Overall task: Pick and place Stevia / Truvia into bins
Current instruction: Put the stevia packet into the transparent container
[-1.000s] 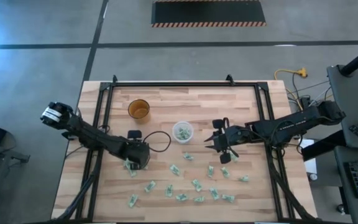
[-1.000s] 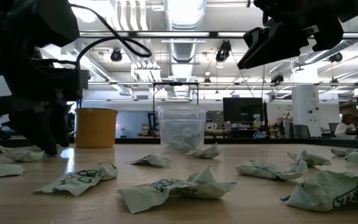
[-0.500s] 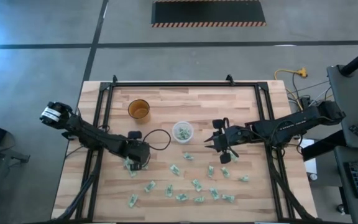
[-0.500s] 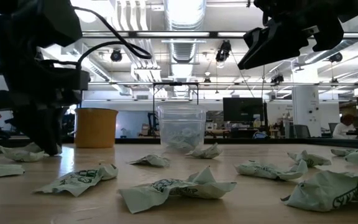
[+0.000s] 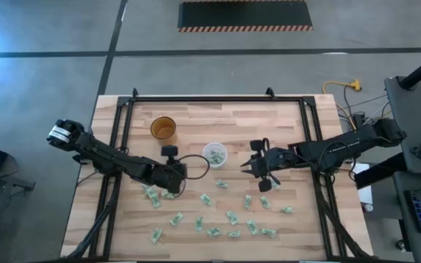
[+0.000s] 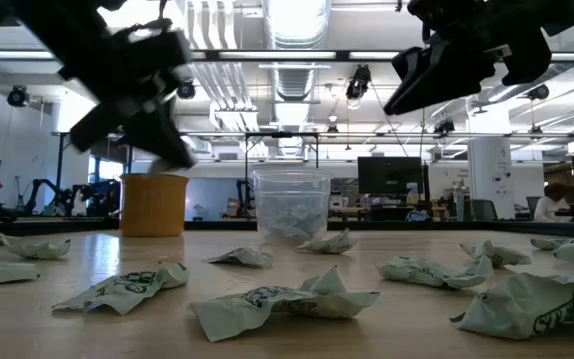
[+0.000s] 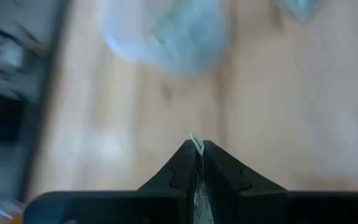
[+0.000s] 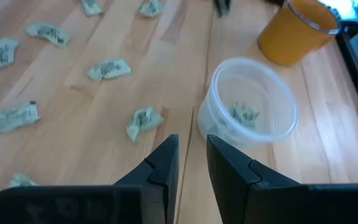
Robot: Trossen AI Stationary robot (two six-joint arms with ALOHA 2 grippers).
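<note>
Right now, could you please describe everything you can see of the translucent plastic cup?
The translucent plastic cup is small, round and whitish with a pale rim, standing upright on the wooden table near its middle. A few pale green sachets lie inside. The amber cup stands apart from it, and neither gripper touches it.

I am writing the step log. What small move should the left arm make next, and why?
Probably carry on toward the translucent cup and stop above it. The left pincer is shut on a sachet, lifted off the table, with the cup ahead of it.
</note>
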